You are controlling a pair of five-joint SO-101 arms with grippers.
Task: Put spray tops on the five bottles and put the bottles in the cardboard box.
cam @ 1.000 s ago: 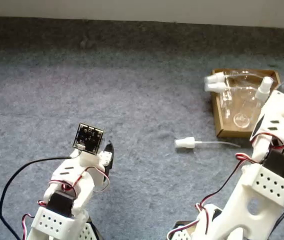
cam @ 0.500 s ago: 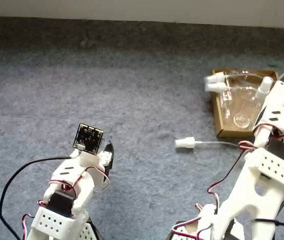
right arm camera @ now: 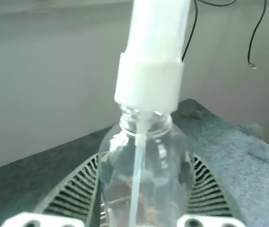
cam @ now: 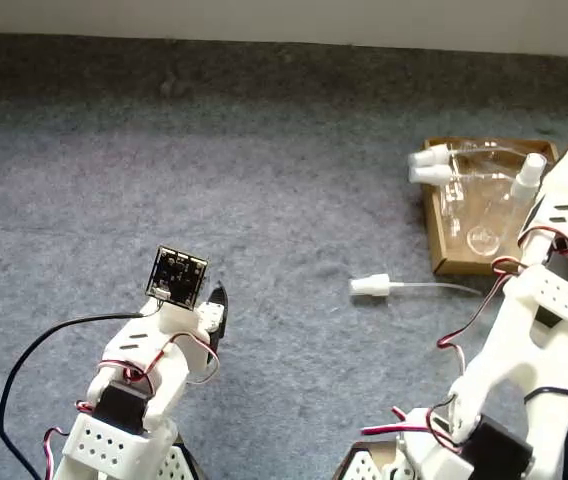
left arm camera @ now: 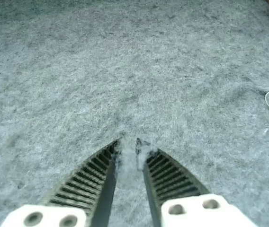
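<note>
Cardboard box (cam: 434, 225): topped bottles (cam: 474, 200) inside.
Right gripper (right arm camera: 144, 184): your fingers pinch a capped bottle (right arm camera: 144, 156).
Left gripper (left arm camera: 128, 143): fingers nearly together, empty.
Remaining: spray top (cam: 370, 286) beyond those fingertips.

Left arm (cam: 154, 380) sits folded low, its left gripper (left arm camera: 128, 142) all but closed; right arm (cam: 534, 330) stretches forward, right gripper (right arm camera: 145, 160) clamping a bottle (right arm camera: 144, 137).
</note>
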